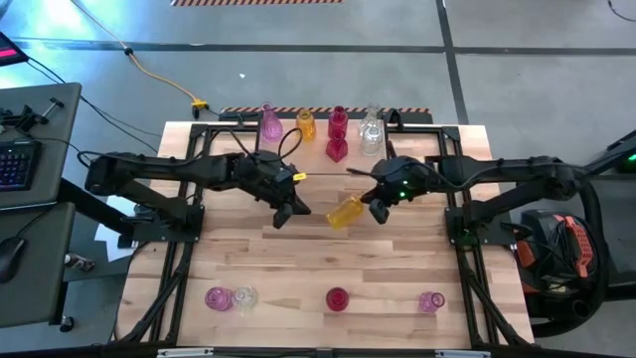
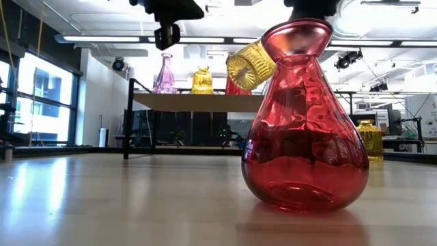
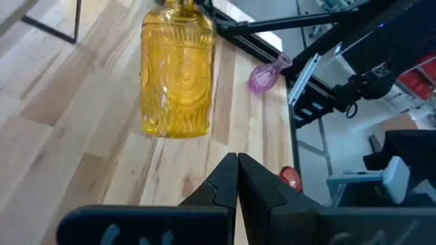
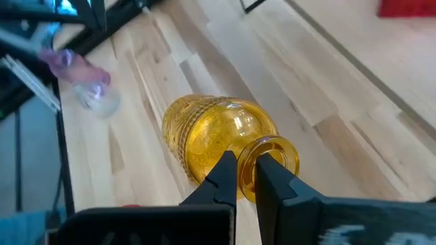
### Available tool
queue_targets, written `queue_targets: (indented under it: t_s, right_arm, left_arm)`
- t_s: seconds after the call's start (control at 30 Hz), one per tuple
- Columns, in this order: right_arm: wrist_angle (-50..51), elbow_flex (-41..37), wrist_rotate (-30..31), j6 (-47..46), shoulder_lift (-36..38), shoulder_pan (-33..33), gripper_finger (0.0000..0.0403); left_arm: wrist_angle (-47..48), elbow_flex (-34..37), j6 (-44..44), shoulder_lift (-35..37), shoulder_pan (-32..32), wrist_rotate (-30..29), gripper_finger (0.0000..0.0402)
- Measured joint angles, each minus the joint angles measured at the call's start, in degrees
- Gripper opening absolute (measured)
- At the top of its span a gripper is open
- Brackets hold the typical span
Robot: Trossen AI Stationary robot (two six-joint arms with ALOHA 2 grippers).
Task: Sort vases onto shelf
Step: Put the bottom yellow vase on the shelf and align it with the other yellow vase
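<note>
Right gripper (image 4: 246,178) pinching yellow vase's (image 4: 218,139) rim, vase empty, left gripper (image 3: 237,178) closed

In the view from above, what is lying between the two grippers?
The yellow vase, tilted and held at its rim by the right gripper, sits between it and the left gripper. Beside the vase, the high view shows only bare tabletop.

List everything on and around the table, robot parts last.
Held vase: one, amber-yellow, tilted in mid-table, rim pinched by the right gripper.
Shelf vases: six, pink, yellow, two red, two clear, on the shelf at the far edge.
Table vases: five, pink, clear, red, pink, along the near edge, and yellow, farther back on the right.
Keyboard: one, dark, on the side desk.
Left gripper: shut, empty, mid-table.
Right gripper: shut on the held vase.
</note>
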State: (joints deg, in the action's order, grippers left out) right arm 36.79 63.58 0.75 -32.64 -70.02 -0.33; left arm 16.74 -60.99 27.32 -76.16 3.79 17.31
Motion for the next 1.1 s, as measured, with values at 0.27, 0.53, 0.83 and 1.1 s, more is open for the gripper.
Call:
queue_targets:
  t_s: [0.27, 0.53, 0.83, 1.1]
  right_arm:
    - [4.1, 10.8, -3.3, 11.8, -10.2, 0.1, 0.0]
    - [12.5, 25.7, -2.4, 23.3, -20.6, -0.5, 0.0]
    - [20.8, 44.6, -1.0, 37.4, -31.6, -2.7, 0.0]
    - [28.7, 59.7, 0.3, 46.8, -40.3, -4.7, 0.0]
  left_arm:
    - [0.2, 0.0, 3.0, 3.6, 0.0, 0.5, 0.0003]
    - [0.3, 0.0, 2.1, 9.1, 0.3, -1.1, 0.0003]
    - [0.1, 0.0, 2.1, 13.1, 0.3, -3.4, 0.0003]
    - [2.7, 0.0, 2.6, 13.2, 0.3, -3.5, 0.0003]
